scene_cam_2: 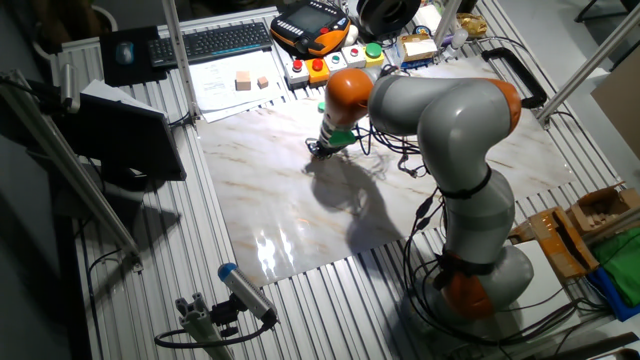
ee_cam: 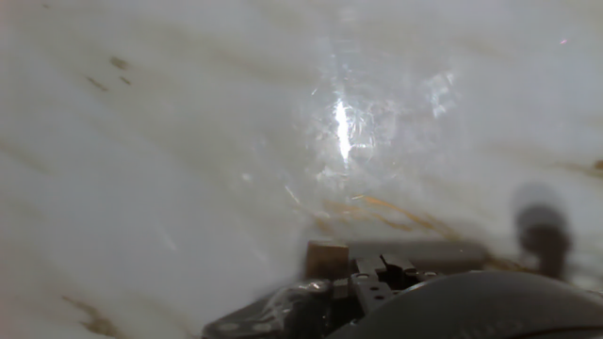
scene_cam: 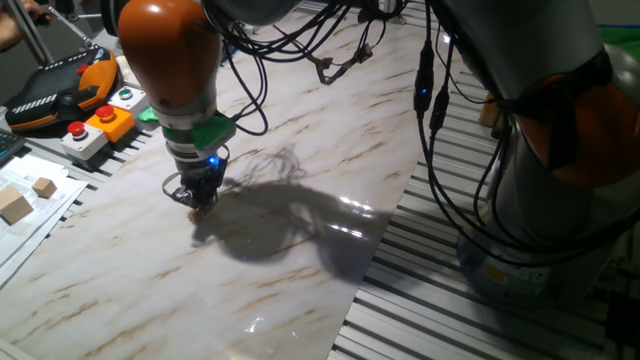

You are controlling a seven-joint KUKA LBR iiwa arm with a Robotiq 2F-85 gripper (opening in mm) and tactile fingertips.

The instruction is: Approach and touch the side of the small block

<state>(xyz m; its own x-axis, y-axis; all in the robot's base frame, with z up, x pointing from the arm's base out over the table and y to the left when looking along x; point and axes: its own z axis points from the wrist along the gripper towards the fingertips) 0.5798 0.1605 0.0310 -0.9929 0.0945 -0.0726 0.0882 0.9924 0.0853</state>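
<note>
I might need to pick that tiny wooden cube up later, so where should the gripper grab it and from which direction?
Judging by its shape, grip the small block across two opposite flat side faces, coming straight down from above. It sits flat on the marble board and is far smaller than the gripper tip, so only a top-down pinch would fit. The gripper is already low, right beside it.

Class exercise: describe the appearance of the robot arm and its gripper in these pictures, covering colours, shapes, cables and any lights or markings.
The arm is made of thick, rounded silver-grey segments with glossy orange joint bands. Loose black cables hang along it. At the wrist sits a green collar, then a small black gripper with a blue light.
</note>
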